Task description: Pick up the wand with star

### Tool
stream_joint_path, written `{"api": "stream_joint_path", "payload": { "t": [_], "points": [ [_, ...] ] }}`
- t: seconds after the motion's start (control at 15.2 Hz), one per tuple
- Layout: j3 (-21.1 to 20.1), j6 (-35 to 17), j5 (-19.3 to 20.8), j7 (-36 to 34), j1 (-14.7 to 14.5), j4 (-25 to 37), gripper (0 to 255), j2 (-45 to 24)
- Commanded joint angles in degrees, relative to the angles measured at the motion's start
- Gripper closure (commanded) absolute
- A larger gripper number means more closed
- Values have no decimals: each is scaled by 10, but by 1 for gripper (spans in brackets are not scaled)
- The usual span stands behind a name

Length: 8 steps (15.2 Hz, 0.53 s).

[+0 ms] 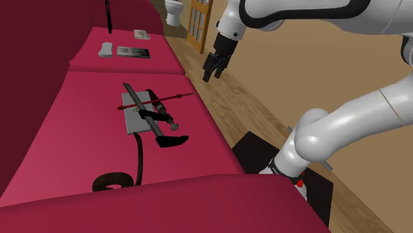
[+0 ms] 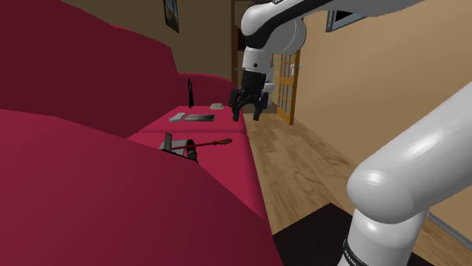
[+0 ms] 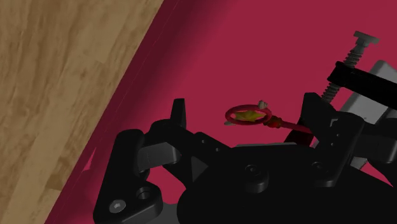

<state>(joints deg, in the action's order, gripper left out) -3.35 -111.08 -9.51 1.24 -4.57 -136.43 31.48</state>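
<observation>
Wand [image 1: 175, 98]: propped across clamp on sofa [image 1: 79, 132], star end free to grab.
End effector [image 1: 212, 75]: spread, empty, poised above it.

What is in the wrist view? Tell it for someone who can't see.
A red wand with a yellow star in its ring tip lies propped up on a dark red sofa, seen between the open jaws of the black gripper. A black clamp lies under it, and wood floor borders the sofa.

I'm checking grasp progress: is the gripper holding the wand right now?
No, the open gripper hangs in the air, clasping nothing, while the wand lies across the clamp on the red sofa.
</observation>
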Motion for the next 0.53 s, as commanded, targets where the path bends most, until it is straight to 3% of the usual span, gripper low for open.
{"api": "stream_joint_path", "payload": {
  "t": [0.0, 0.26, 0.46],
  "points": [
    [-5, -38, -12, 1, -6, 7, 0, -39],
    [-15, -104, -36, 3, -19, 28, 0, -113],
    [-16, -125, -40, 6, -21, 19, 0, -125]
  ]
}}
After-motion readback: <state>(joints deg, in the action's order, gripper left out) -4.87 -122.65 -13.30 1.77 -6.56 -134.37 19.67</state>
